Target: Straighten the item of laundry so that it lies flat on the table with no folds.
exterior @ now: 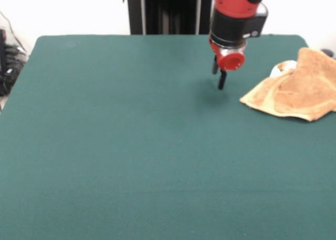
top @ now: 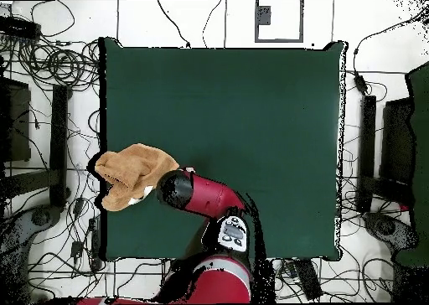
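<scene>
The tan-orange towel point(exterior: 299, 87) lies crumpled and folded over itself at the right edge of the green table point(exterior: 131, 145), with a white tag point(exterior: 277, 70) showing at its far side. In the overhead view the towel point(top: 132, 174) sits at the table's point(top: 251, 109) left edge and hangs slightly over it. My gripper point(exterior: 218, 77) hovers just above the felt, left of the towel and apart from it. It is open and empty. In the overhead view the arm's red head point(top: 178, 189) covers the gripper, right beside the towel.
Cables and equipment point(top: 50, 84) lie on the floor around the table. The robot's pedestal point(exterior: 168, 11) stands at the table's far side. Green felt stretches wide to the left of the gripper and toward the camera.
</scene>
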You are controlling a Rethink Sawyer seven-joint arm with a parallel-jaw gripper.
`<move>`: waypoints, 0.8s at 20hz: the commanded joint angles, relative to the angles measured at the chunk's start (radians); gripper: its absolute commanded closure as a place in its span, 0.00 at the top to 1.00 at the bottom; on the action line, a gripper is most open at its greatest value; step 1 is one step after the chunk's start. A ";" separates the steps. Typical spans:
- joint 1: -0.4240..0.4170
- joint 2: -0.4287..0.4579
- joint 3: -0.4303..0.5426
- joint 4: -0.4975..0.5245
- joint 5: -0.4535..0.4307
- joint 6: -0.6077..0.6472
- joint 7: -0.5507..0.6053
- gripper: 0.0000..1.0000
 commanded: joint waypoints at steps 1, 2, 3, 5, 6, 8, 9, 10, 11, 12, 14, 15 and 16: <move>0.071 0.073 0.080 -0.089 0.112 0.021 0.192 1.00; 0.077 0.074 0.074 -0.095 0.118 0.030 0.194 1.00; 0.080 0.075 0.071 -0.096 0.123 0.032 0.191 1.00; 0.084 0.075 0.068 -0.098 0.130 0.036 0.187 1.00; 0.086 0.074 0.066 -0.099 0.131 0.039 0.182 1.00; 0.092 0.070 0.060 -0.099 0.134 0.048 0.176 1.00; 0.094 0.067 0.058 -0.099 0.137 0.053 0.173 1.00; 0.095 0.065 0.055 -0.100 0.139 0.059 0.172 1.00; 0.096 0.062 0.053 -0.101 0.141 0.066 0.171 1.00; 0.101 0.060 0.050 -0.104 0.144 0.074 0.174 1.00; 0.098 0.059 0.051 -0.101 0.146 0.074 0.170 1.00; 0.093 0.057 0.053 -0.096 0.146 0.071 0.167 1.00; 0.092 0.056 0.055 -0.094 0.145 0.070 0.164 1.00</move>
